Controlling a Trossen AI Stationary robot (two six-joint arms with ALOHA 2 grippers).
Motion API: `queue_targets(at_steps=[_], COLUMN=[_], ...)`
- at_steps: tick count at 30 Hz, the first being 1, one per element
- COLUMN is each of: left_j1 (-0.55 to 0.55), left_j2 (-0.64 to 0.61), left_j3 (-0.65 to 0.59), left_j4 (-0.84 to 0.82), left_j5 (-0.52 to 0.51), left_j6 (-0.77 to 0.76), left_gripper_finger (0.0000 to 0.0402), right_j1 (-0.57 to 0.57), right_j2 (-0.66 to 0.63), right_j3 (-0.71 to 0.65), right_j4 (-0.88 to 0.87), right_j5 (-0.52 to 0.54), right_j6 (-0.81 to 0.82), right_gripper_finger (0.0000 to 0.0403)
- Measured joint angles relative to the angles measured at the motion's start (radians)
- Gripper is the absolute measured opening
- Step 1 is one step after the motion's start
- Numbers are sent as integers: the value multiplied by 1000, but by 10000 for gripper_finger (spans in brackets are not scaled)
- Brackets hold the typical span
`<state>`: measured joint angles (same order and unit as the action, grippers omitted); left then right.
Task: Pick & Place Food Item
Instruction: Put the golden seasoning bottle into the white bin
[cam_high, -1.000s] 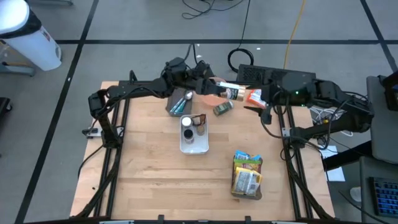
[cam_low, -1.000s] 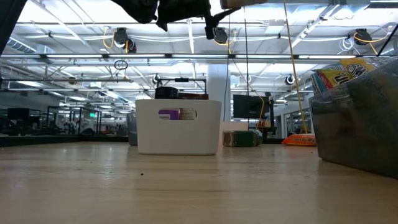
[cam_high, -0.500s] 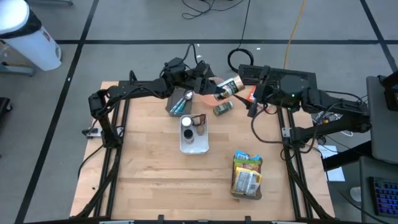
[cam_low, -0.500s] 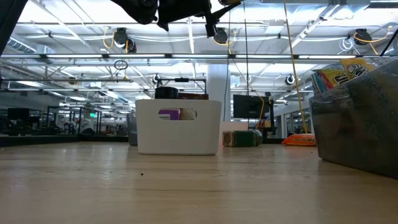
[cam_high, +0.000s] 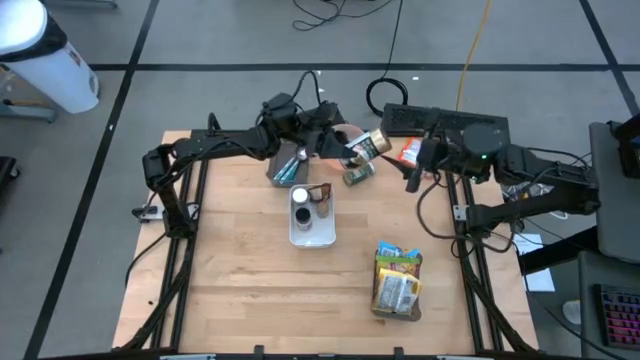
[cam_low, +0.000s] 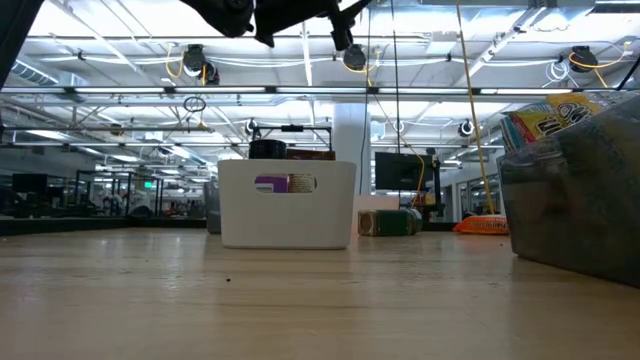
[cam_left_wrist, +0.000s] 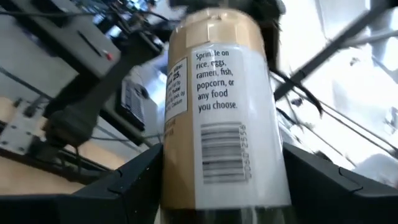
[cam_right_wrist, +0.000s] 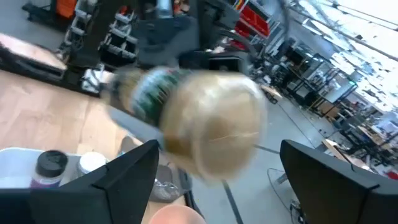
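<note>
- Seasoning jar (cam_left_wrist: 224, 106) sits clamped in my left tool (cam_high: 338, 148), high over the far edge of the bench (cam_high: 240, 290), so it can travel clear of everything standing below.
- My left fingers (cam_left_wrist: 134, 180) press the jar's sides near its glass base, leaving the tan cap end pointing away from the wrist; that grip keeps the label free and the weight close to the pads.
- In the high view the jar (cam_high: 366, 146) lies tilted, nearly on its side, just beyond the white bin (cam_high: 312, 236) and above the small green-labelled jar (cam_high: 359, 174) lying on the bench.
- My right tool (cam_high: 414, 180) hangs with its jaws spread wide and nothing in them, near the jar; its wrist camera looks straight at the jar's rounded tan cap (cam_right_wrist: 211, 134).
- White bin already holds a dark-capped and a white-capped container, so I judge it the likely drop spot.
- Jar looks cylindrical, tan-capped, with a white printed label and barcode; smooth glass could slip if my grip loosens.
</note>
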<state>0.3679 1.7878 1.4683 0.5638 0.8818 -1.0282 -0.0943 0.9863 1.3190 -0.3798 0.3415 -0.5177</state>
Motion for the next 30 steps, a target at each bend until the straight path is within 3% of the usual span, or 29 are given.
queue_targets(at_steps=[4, 9, 20, 30], left_j1=[0, -3, -2, -30], left_j2=[0, -1, 0, 0], left_j3=[2, 2, 1, 1], left_j4=[2, -6, -32, -69], left_j5=[93, 174, 255, 308], left_j6=[1, -11, -3, -41], left_gripper_finger=[282, 282, 282, 281], right_j1=[-2, -5, -4, -16], right_j2=[-29, -32, -41, -10], right_j3=[0, 0, 2, 3], right_j4=[-6, -9, -50, -60], right_j5=[0, -153, -433, -545], right_j6=[6, 116, 450, 601], right_gripper_finger=[325, 325, 325, 327])
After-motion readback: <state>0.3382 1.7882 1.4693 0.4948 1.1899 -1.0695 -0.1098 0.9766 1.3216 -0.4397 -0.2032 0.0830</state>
